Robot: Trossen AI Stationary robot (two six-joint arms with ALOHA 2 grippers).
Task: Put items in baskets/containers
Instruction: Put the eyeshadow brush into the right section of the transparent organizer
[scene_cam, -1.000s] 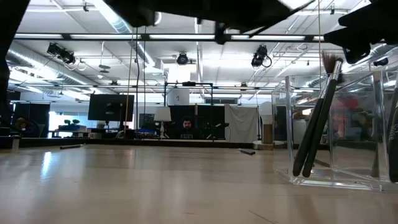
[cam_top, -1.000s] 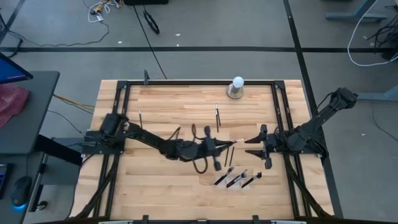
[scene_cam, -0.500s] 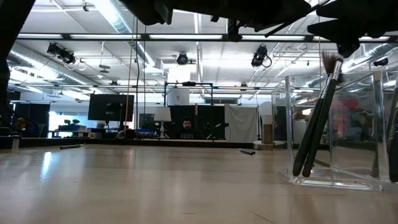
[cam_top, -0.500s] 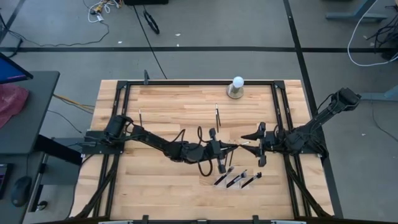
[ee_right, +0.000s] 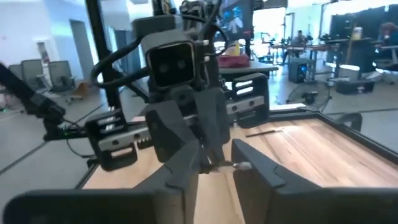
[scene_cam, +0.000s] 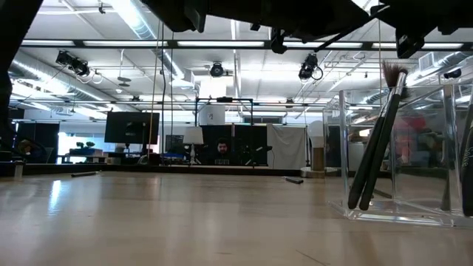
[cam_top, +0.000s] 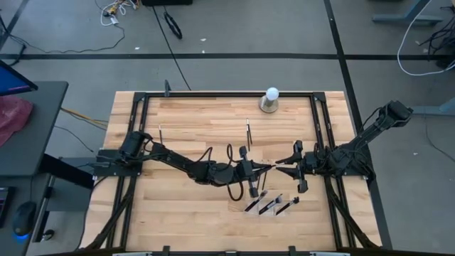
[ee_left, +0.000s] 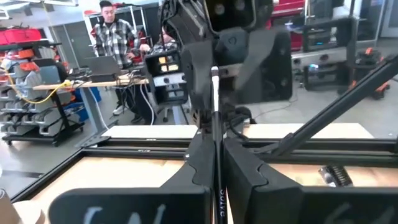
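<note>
Overhead, the left gripper (cam_top: 261,169) is clenching a slim makeup brush (ee_left: 215,112) above mid-table, while the right gripper (cam_top: 279,166) is meeting its tip; whether those fingers are gripping I cannot tell. Nearby, the clear tray (scene_cam: 403,155) is holding upright brushes (scene_cam: 377,148).

Counted on one wooden table (cam_top: 192,117): two arms, two grippers, namely the left gripper (cam_top: 257,171) and the right gripper (cam_top: 279,168). Counted one clear tray (scene_cam: 414,148) and one white ball on a grey base (cam_top: 271,100). Counted makeup brushes: several lying loose, a far-left brush and others around mid-table; one lifted brush (cam_top: 268,168) between the grippers; at least three tray brushes (cam_top: 269,205), exact number not made out. Counted one person in plaid (ee_left: 115,34) beyond the table.
</note>
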